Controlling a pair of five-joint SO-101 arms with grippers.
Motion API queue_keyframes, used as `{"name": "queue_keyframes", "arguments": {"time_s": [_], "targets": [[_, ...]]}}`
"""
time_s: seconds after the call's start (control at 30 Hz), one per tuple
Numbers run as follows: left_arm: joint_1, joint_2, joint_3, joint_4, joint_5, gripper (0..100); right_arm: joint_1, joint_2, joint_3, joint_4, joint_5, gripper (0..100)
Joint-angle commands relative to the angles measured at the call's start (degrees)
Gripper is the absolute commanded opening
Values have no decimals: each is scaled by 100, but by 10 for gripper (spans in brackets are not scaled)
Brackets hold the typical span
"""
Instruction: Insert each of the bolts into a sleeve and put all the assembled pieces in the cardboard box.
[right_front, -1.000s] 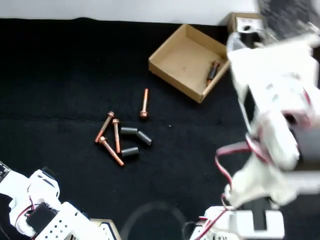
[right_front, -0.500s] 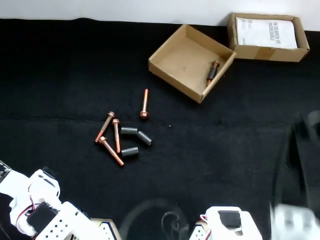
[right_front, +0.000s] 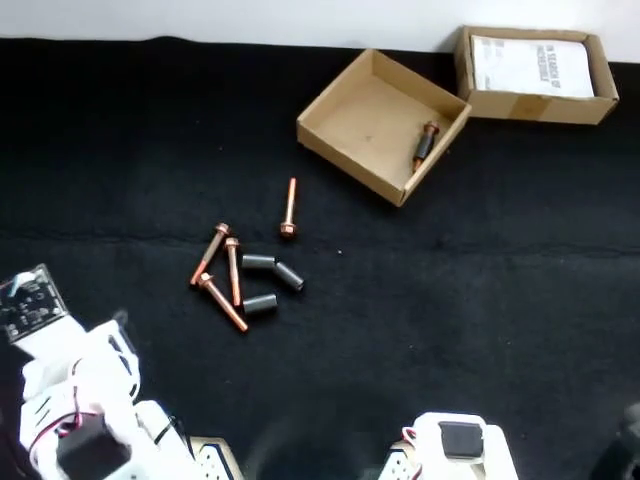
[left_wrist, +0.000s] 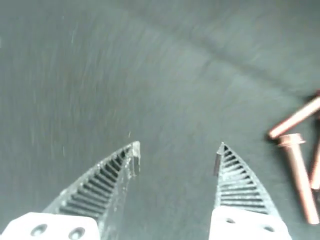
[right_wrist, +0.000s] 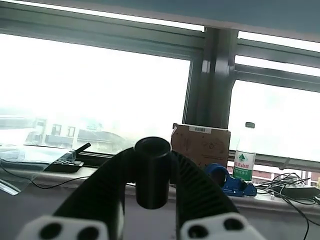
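Several copper bolts (right_front: 233, 270) and three black sleeves (right_front: 257, 262) lie loose on the black mat, one bolt (right_front: 290, 205) a little apart. The open cardboard box (right_front: 368, 118) at the back holds one bolt with a sleeve on it (right_front: 425, 143). My left arm (right_front: 75, 385) is at the near left; its gripper (left_wrist: 177, 152) hangs open over bare mat, with two bolts (left_wrist: 299, 175) off to one side. My right gripper (right_wrist: 152, 150) is shut on a black sleeve (right_wrist: 151, 180) and is raised, facing a window.
A second, smaller box (right_front: 535, 65) with a printed sheet stands at the back right. The right arm's base (right_front: 455, 450) is at the near edge. Bare black mat stretches between the loose parts and both arms.
The right arm has swung back from beside the box and out of the high view. The left arm has risen and shifted forward at the near left.
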Motion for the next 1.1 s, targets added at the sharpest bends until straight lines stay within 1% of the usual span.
{"name": "queue_keyframes", "arguments": {"time_s": [0.0,0.1,0.2,0.4,0.5,0.6,0.67,0.77,0.97,1.07], "targets": [[673,189,-796,202,-44,249,66,66,251,48,-431,6],[1077,884,-1490,475,-9,249,66,57,787,31,-659,6],[1253,1991,-2369,615,237,249,66,66,1226,-75,-853,6],[1314,4523,-4567,1116,774,249,75,57,2545,-1112,-1345,6],[1587,5534,-5613,1547,888,249,84,13,3319,-1710,-1468,6],[1974,6246,-6396,1864,1055,249,84,4,4075,-2255,-1512,6],[2211,6536,-6686,1899,1152,249,92,4,4470,-2545,-1547,6],[2615,6730,-6800,1908,1169,249,145,-4,5024,-2800,-1705,6],[3284,6738,-6782,1978,1169,249,1209,-4,6299,-3064,-2505,6],[3512,6782,-6765,1978,1178,249,1569,-4,7116,-3380,-2558,6]]}}
